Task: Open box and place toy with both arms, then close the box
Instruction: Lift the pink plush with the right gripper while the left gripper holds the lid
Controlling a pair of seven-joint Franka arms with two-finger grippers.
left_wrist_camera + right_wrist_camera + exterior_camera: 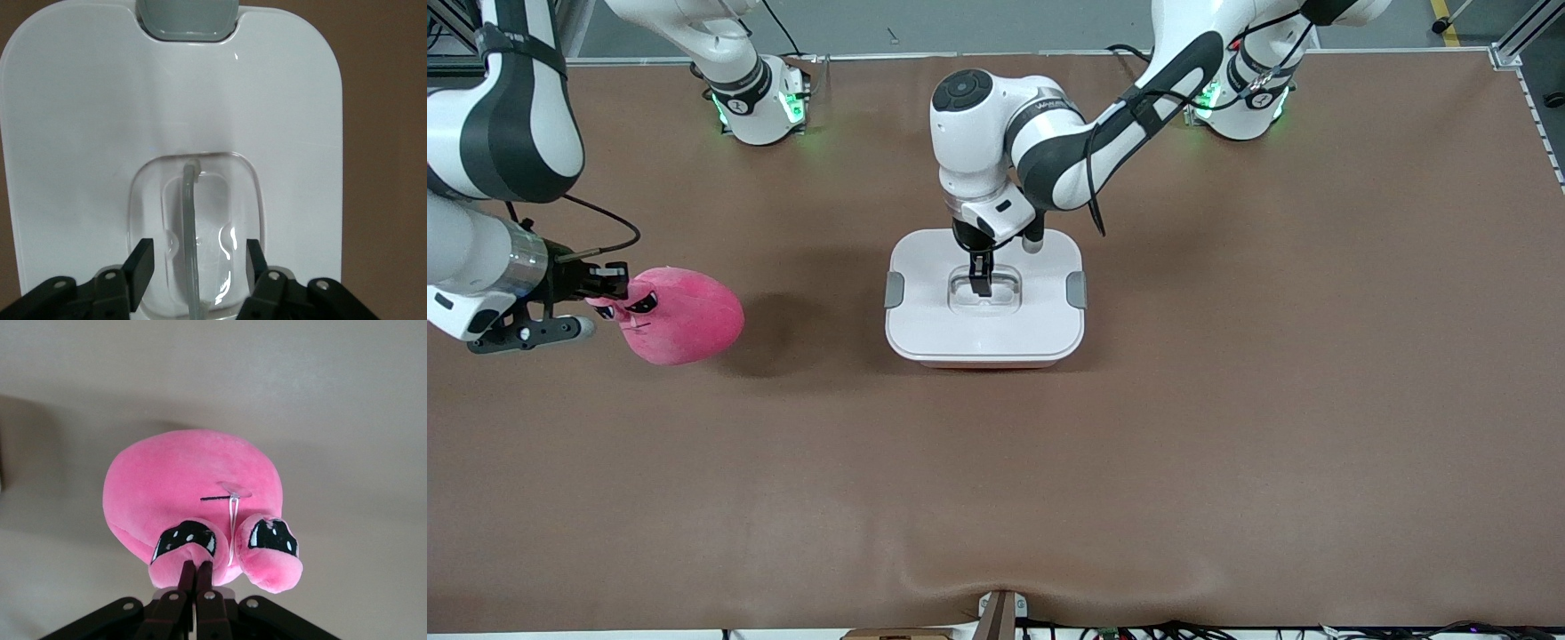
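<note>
Box lidded; left hand spread astride handle: centre, then close. Right hand pinches toy.

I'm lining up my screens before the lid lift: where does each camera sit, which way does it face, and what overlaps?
Front view: high across the table, facing both arms' bases; shows the box, toy, left pincer and right pincer.
Left wrist view: on the left arm, looking down at the lid handle between its open fingers.
Right wrist view: on the right arm, facing the toy, its pincer shut on a nub.
Shared: the front view shows the box and toy too.
</note>
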